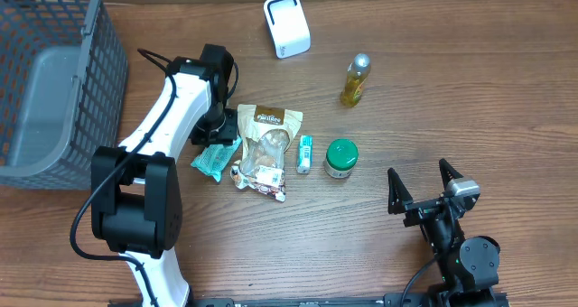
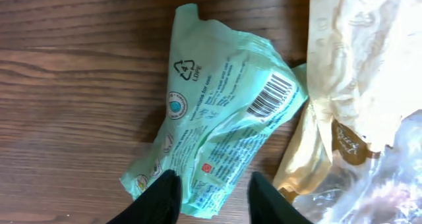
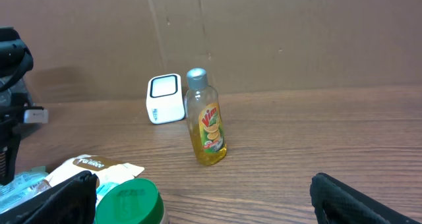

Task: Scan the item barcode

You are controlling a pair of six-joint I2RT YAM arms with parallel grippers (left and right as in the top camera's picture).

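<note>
A crumpled mint-green packet (image 1: 215,159) (image 2: 224,118) lies flat on the wooden table, its barcode (image 2: 270,95) facing up. My left gripper (image 1: 219,131) (image 2: 215,181) hangs right over it, only partly open. The packet's near end sits below the two black fingers with a gap on the right side. The white scanner (image 1: 287,25) (image 3: 163,99) stands at the back of the table. At the front right, my right gripper (image 1: 418,173) (image 3: 201,179) is wide open and holds nothing.
A brown snack bag (image 1: 266,140) (image 2: 356,66) overlaps the packet's right side. A small blue tube (image 1: 304,153), a green-lidded jar (image 1: 341,157) (image 3: 128,201) and a yellow bottle (image 1: 356,81) (image 3: 206,122) stand mid-table. A grey wire basket (image 1: 54,81) sits far left.
</note>
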